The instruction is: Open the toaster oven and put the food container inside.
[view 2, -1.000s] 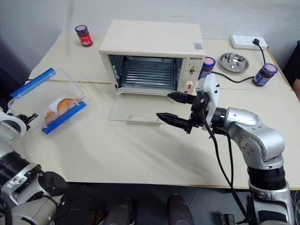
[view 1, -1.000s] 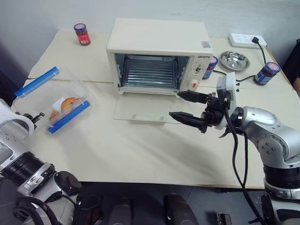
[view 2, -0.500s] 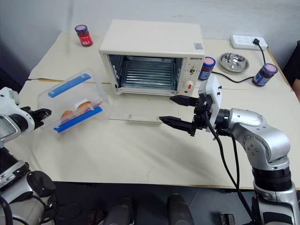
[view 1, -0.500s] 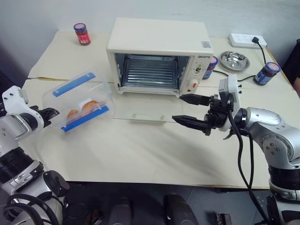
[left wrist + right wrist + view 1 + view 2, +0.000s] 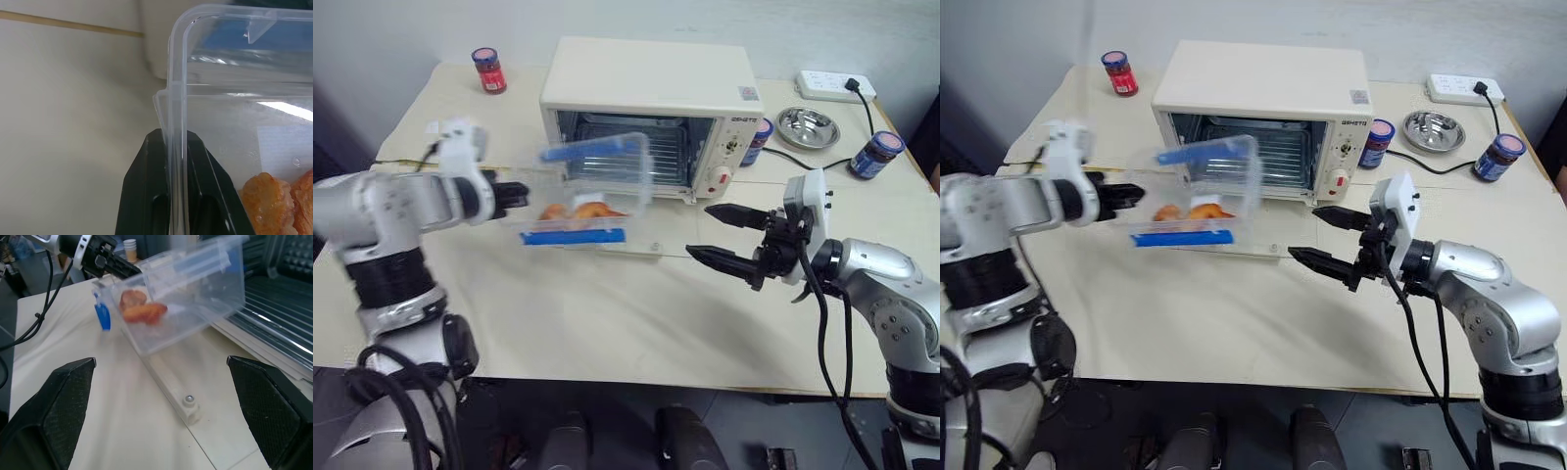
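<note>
Left eye view: left gripper point(image 5: 512, 193) jaws clamp the food container point(image 5: 592, 191); right gripper point(image 5: 726, 235) gapes level.

wall point(image 5: 411, 29): plain pale grey | table point(image 5: 558, 333): cream top | floor point(image 5: 607, 431): dark

Even, bright light falls from overhead, so the cream table point(image 5: 607, 323) carries only soft, faint shadows, with a pale one under the right gripper point(image 5: 729, 238). The food container point(image 5: 592, 191) looks smeared with motion blur in the head views, its blue clasps streaked. In the left wrist view the container's clear rim sits very close and slightly soft, with a white glare patch on the plastic. The open glass door of the toaster oven point(image 5: 651, 83) shows mild sheen.
</note>
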